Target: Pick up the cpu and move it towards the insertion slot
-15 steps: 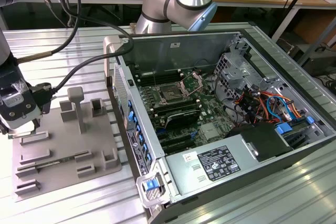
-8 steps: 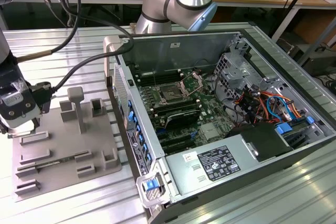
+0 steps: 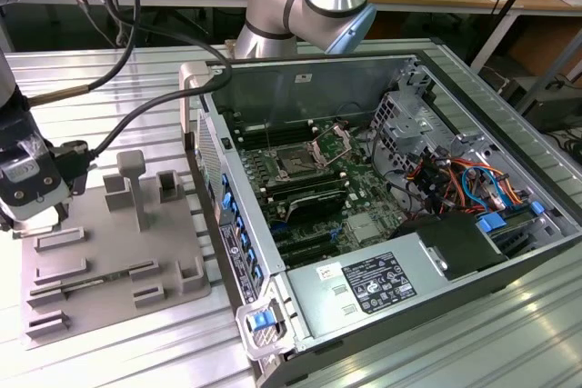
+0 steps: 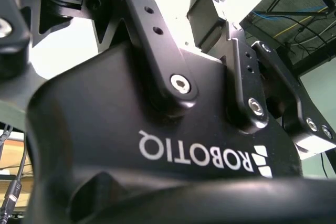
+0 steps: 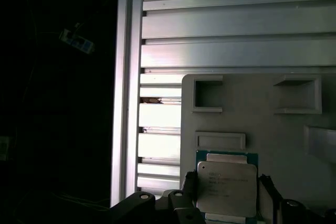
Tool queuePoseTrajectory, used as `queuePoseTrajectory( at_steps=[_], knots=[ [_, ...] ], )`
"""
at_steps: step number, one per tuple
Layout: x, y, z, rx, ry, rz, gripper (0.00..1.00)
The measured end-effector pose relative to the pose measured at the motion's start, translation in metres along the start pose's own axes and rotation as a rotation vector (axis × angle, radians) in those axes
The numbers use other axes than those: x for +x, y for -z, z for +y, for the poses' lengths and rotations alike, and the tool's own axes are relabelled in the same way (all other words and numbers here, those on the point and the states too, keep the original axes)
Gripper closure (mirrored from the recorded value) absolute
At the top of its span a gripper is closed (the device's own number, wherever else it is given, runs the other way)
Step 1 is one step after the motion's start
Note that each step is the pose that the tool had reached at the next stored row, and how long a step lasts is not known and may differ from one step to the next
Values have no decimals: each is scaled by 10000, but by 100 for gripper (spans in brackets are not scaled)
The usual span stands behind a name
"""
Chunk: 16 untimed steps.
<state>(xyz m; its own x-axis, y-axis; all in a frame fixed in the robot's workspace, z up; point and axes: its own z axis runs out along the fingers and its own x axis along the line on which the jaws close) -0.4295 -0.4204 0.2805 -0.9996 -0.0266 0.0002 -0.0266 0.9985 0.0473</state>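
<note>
In the first wrist view the cpu (image 5: 227,182), a flat silvery square with a thin teal rim, lies on the grey fixture plate (image 5: 252,114). My gripper (image 5: 228,191) is shut on it, with a black fingertip (image 5: 188,184) against each of two opposite sides. In the exterior view my gripper (image 3: 35,215) hangs low over the plate's far corner at the exterior view's left, and hides the chip. The insertion slot (image 3: 296,163) has a dark centre in a silver frame. It sits on the motherboard inside the open computer case, well to the exterior view's right, with its metal retention plate (image 3: 332,141) raised.
Upright grey blocks (image 3: 132,186) and low ribs stand on the fixture plate (image 3: 109,261) between my gripper and the case wall (image 3: 218,197). The power supply (image 3: 373,283) and bundled wires (image 3: 455,179) fill the case's near and right parts. The slatted aluminium table (image 5: 236,24) ends at an edge rail (image 5: 128,77).
</note>
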Motion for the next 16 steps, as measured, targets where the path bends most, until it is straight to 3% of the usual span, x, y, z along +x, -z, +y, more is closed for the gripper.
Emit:
queuePoseTrajectory(
  at_steps=[16],
  knots=[
    [0,50,2,0,0,1,45]
  ],
)
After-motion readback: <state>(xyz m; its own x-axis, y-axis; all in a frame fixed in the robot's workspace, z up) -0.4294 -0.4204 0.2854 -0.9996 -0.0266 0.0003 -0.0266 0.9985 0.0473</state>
